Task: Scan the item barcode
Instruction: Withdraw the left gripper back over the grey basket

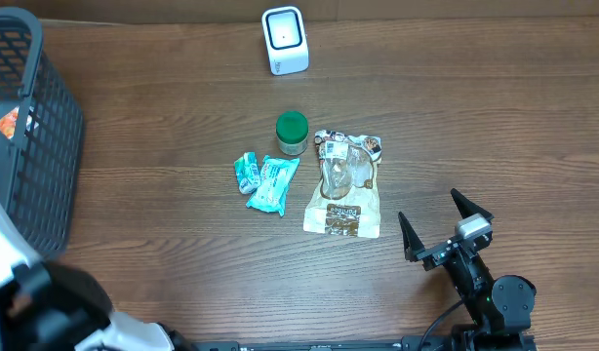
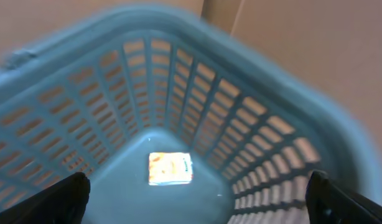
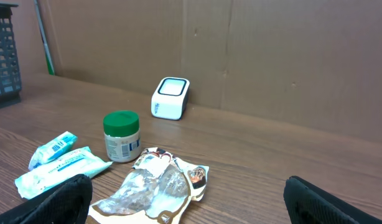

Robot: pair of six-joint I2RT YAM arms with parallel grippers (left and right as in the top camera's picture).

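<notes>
A white barcode scanner (image 1: 285, 39) (image 3: 170, 98) stands at the back of the table. Three items lie mid-table: a green-lidded jar (image 1: 292, 134) (image 3: 122, 136), teal wipe packets (image 1: 265, 180) (image 3: 60, 163) and a clear brown-trimmed bag (image 1: 345, 185) (image 3: 160, 186). I cannot read a barcode on any of them. My right gripper (image 1: 431, 210) (image 3: 191, 208) is open and empty, well above the table just right of the bag. My left gripper (image 2: 197, 205) is open and empty above the inside of a basket (image 2: 253, 124), where an orange-and-white packet (image 2: 170, 168) lies on the bottom.
The dark mesh basket (image 1: 31, 127) stands at the table's left edge, with my left arm (image 1: 36, 302) blurred at the front left beside it. A cardboard wall (image 3: 272, 56) closes off the back behind the scanner.
</notes>
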